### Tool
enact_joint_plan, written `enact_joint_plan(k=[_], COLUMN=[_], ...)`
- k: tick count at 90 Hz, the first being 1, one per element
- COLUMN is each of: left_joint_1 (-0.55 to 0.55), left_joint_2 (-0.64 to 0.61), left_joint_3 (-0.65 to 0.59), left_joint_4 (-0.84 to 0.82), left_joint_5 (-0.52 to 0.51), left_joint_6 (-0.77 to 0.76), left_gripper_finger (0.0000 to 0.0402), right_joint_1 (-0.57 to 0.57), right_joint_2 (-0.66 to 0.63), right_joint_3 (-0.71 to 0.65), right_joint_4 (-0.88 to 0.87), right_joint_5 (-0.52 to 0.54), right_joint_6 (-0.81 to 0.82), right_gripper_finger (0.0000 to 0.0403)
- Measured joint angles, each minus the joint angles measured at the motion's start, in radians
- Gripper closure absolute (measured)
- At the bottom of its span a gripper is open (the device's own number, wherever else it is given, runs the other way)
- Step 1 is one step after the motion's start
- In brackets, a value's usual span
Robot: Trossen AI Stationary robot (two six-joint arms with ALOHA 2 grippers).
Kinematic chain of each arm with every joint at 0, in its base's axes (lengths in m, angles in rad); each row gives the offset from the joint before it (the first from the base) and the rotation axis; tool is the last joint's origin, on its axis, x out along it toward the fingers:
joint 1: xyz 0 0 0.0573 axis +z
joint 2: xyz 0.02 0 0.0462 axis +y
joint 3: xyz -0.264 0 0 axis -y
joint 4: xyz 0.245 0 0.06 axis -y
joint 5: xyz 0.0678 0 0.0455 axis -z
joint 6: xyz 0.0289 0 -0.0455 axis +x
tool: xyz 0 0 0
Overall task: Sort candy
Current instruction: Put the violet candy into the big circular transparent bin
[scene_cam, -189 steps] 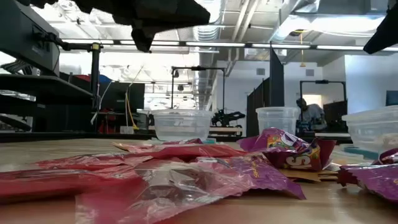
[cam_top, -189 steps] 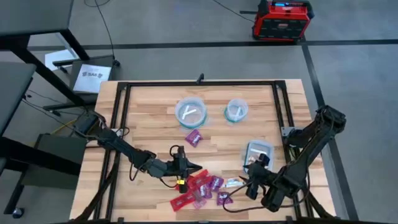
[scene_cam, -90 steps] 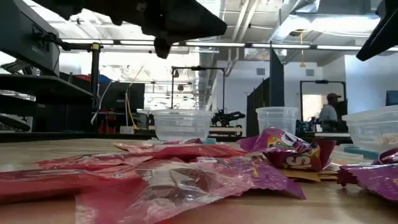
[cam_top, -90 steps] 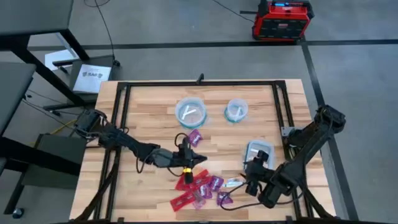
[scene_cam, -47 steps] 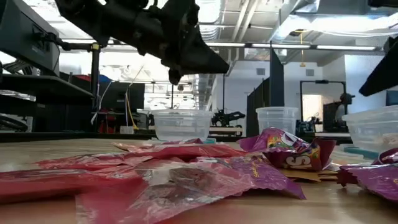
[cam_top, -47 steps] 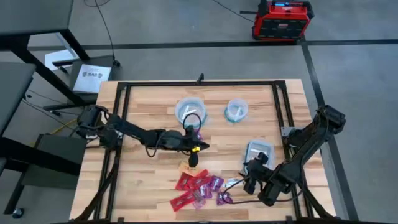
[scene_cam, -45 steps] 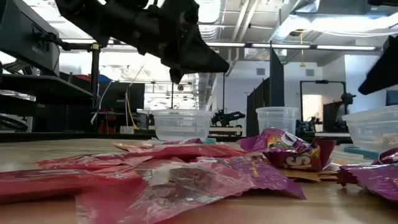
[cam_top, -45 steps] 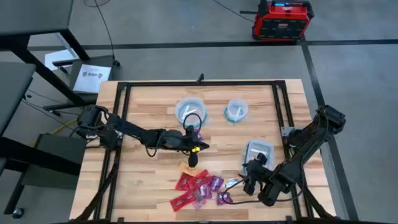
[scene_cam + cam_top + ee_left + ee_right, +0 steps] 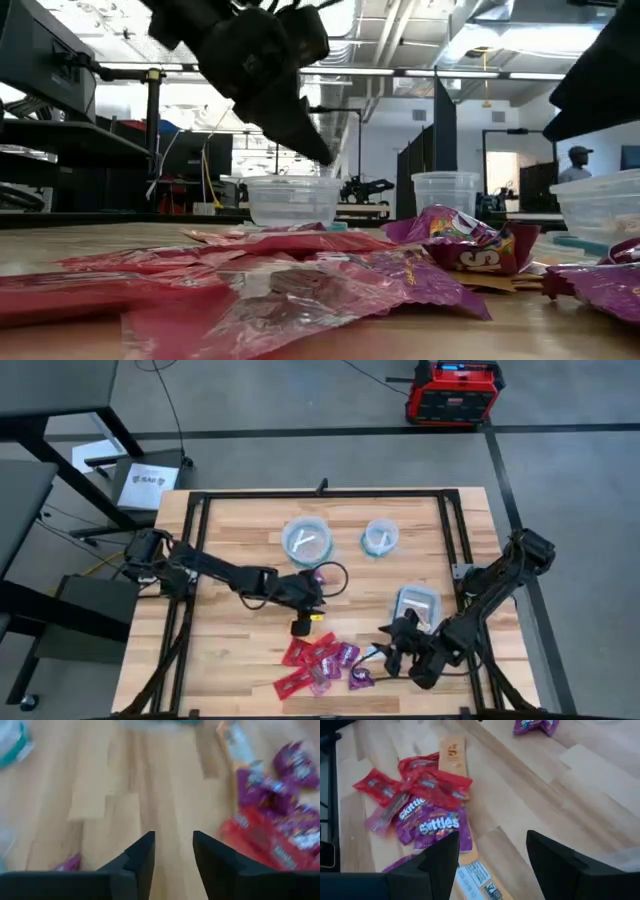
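— Status of left gripper (image 9: 312, 603)?
— Over bare table (image 9: 230, 530), between large bowl (image 9: 307, 541) and candy (image 9: 325, 663) heap. Fingers apart, nothing between them.
— Right gripper (image 9: 385, 651)?
— Low at heap's right edge, just beside clear tub (image 9: 416, 603). Fingers wide apart, empty, aimed at red and purple packets.
— Location of candy?
— Mostly piled near front edge; one purple packet (image 9: 321, 575) apart beside large bowl; whitish pieces already in both bowls, small bowl (image 9: 380, 536) included.
— Risks?
— Likely collision: both arms converging on one heap. Overlapping wrappers: possible double pick, wrong colour carried along. Slippery foil: possible drop short of bowl.
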Motion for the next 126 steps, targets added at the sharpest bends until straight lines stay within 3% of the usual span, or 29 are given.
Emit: enact_joint_plan(k=[22, 40, 58, 93, 101, 112, 126], left_joint_1=[-0.001, 0.01, 0.066, 0.117, 0.116, 0.111, 0.089], left_joint_2=[0.0, 0.0, 0.034, 0.216, 0.241, 0.242, 0.215], left_joint_3=[0.039, 0.038, 0.031, 0.038, 0.041, 0.04, 0.048], left_joint_4=[-0.206, -0.2, -0.143, -0.091, -0.084, -0.094, -0.131], left_joint_5=[-0.062, -0.238, -0.221, -0.195, -0.199, -0.199, -0.199], left_joint_6=[-0.089, -0.071, -0.032, 0.002, 0.008, 0.011, 0.004], left_gripper_finger=[0.029, 0.0292, 0.0293, 0.0294, 0.0314, 0.0381, 0.0399], right_joint_1=[-0.004, -0.012, -0.011, -0.011, -0.011, -0.011, -0.011], right_joint_2=[0.0, 0.0, 0.0, 0.0, 0.0, 0.0, 0.0], right_joint_3=[0.0, 0.0, 0.0, 0.0, 0.0, 0.0, 0.0], right_joint_4=[-0.001, -0.006, -0.005, -0.027, -0.029, -0.031, -0.031], right_joint_5=[-0.001, -0.001, -0.007, -0.007, -0.006, -0.006, -0.006], right_joint_6=[-0.025, -0.048, -0.071, -0.08, -0.079, -0.077, -0.077], right_gripper_finger=[0.0188, 0.0188, 0.0188, 0.0188, 0.0188, 0.0188, 0.0188])
